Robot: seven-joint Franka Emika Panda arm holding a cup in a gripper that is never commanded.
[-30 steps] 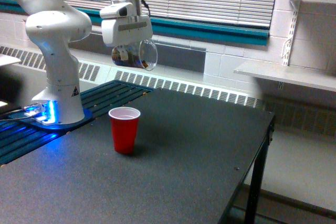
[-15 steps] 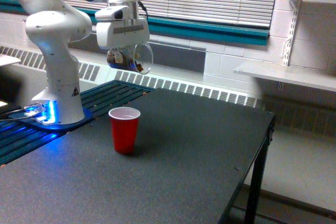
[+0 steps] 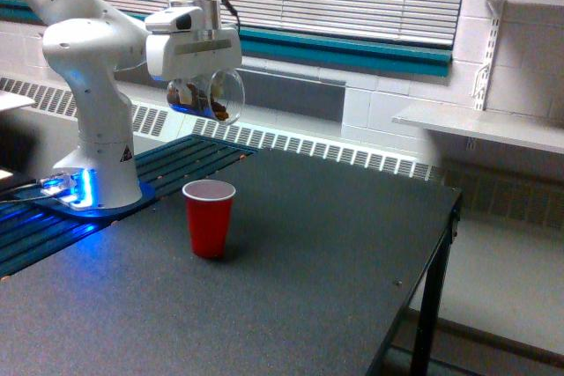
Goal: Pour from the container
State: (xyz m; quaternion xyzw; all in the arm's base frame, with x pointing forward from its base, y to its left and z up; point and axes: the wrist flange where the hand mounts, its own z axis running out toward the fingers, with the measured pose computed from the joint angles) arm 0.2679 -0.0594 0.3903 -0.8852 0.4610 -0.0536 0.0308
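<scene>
One dark table [image 3: 308, 253] fills most of the exterior view, with my white arm [image 3: 92, 50] mounted at its left edge. My gripper [image 3: 201, 85] hangs above the table, fingers closed around the clear container [image 3: 211, 97], which lies tipped on its side, mouth toward the view's right, brown bits inside. Below it, slightly right, a red cup [image 3: 209, 217] stands upright on the table.

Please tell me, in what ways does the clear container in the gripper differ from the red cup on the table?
The container is see-through with brown bits inside; the red cup is opaque, its white inside looks empty. The container hangs tilted on its side in the gripper; the red cup stands upright on the table. Both look similar in size.
</scene>
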